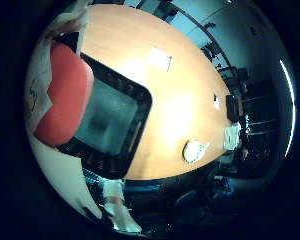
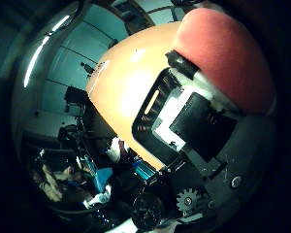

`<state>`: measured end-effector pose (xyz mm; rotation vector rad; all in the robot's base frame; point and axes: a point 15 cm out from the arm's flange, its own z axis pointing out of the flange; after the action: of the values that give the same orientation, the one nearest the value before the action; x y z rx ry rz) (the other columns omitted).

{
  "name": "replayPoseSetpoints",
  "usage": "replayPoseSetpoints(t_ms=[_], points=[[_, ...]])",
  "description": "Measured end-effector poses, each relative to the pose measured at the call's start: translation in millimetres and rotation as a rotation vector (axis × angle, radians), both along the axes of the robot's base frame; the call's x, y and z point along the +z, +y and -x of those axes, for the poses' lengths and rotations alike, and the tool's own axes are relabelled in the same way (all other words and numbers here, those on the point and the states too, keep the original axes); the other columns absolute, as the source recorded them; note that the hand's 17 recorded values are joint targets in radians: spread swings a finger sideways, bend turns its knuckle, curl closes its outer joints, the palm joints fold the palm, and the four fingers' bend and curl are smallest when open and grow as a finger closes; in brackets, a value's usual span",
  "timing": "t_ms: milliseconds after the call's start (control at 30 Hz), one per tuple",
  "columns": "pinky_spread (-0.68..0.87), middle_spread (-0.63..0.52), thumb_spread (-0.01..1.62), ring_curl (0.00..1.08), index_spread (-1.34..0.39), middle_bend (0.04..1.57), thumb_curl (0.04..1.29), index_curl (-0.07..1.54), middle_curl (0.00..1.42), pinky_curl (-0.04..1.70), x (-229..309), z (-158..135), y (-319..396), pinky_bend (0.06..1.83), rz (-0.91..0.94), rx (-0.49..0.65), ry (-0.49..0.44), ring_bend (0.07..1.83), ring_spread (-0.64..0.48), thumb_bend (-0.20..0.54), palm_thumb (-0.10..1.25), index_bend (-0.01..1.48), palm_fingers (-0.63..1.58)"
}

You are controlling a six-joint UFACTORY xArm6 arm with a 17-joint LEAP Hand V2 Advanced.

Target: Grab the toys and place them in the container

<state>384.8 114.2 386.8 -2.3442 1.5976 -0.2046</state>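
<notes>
A red soft toy (image 1: 62, 92) lies close against my palm, with white parts of my right hand (image 1: 34, 100) beside it. In the right thumb side palm view the red toy (image 2: 223, 53) fills one corner and black and white fingers (image 2: 206, 92) curl against it. The black container (image 1: 112, 115) with a grey inside stands on the wooden table (image 1: 140, 45), just below the toy. The container's rim (image 2: 150, 107) also shows in the right thumb side palm view, next to my hand (image 2: 218, 136).
A white round object (image 1: 195, 151), a white sheet (image 1: 160, 60) and a small pale thing (image 1: 230, 133) lie on the table away from the container. Chairs and dark floor lie past the table's edge (image 2: 107, 121).
</notes>
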Motion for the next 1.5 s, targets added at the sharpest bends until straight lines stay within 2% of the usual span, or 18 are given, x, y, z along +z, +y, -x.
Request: replayPoseSetpoints(t_ms=[233, 367, 467, 500, 567, 633, 767, 900, 1500], points=[[-0.24, -0.19, 1.09, 0.88, -0.29, 1.2, 0.58, 0.95, 0.93, 1.15, 3.0, -11.1, 2.5, 1.11, -0.009, -0.006, -0.037, 1.29, -0.26, -0.035, 0.93, 0.99, 1.03], [-0.31, -0.2, 1.11, 0.79, -0.33, 1.09, 0.5, 0.89, 0.86, 1.02, 6.3, -11.9, 2.1, 1.02, -0.008, 0.0, -0.053, 1.21, -0.26, -0.029, 0.83, 0.75, 0.93], [-0.4, -0.24, 1.12, 0.71, -0.4, 0.93, 0.45, 0.79, 0.78, 0.93, -2.1, -8.0, 1.1, 0.94, -0.001, 0.007, -0.033, 1.15, -0.29, -0.027, 0.76, 0.46, 0.61], [-0.38, -0.25, 1.12, 0.69, -0.43, 0.87, 0.43, 0.75, 0.75, 0.92, -11.5, -4.6, 0.3, 0.89, 0.004, 0.008, -0.014, 1.13, -0.28, -0.028, 0.75, 0.4, 0.49], [-0.29, -0.26, 1.12, 0.64, -0.47, 0.8, 0.41, 0.7, 0.71, 0.89, -29.3, 3.3, -1.3, 0.76, 0.013, 0.012, 0.019, 1.01, -0.26, -0.027, 0.73, 0.4, 0.28], [-0.12, -0.25, 1.11, 0.58, -0.49, 0.74, 0.39, 0.64, 0.67, 0.85, -36.6, 11.0, -2.9, 0.68, 0.016, 0.021, 0.027, 0.9, -0.23, -0.024, 0.71, 0.39, 0.23], [0.12, -0.23, 1.11, 0.51, -0.49, 0.68, 0.37, 0.56, 0.61, 0.78, -38.2, 19.6, -5.4, 0.58, 0.016, 0.027, 0.014, 0.78, -0.19, -0.023, 0.7, 0.37, 0.24], [0.23, -0.22, 1.1, 0.46, -0.48, 0.62, 0.36, 0.51, 0.56, 0.71, -33.3, 20.9, -7.6, 0.51, 0.016, 0.028, -0.001, 0.72, -0.17, -0.022, 0.7, 0.35, 0.28], [0.31, -0.22, 1.1, 0.36, -0.47, 0.49, 0.34, 0.43, 0.48, 0.55, -32.1, 13.8, -40.2, 0.39, 0.025, -0.021, -0.009, 0.58, -0.17, -0.02, 0.7, 0.25, 0.42]])
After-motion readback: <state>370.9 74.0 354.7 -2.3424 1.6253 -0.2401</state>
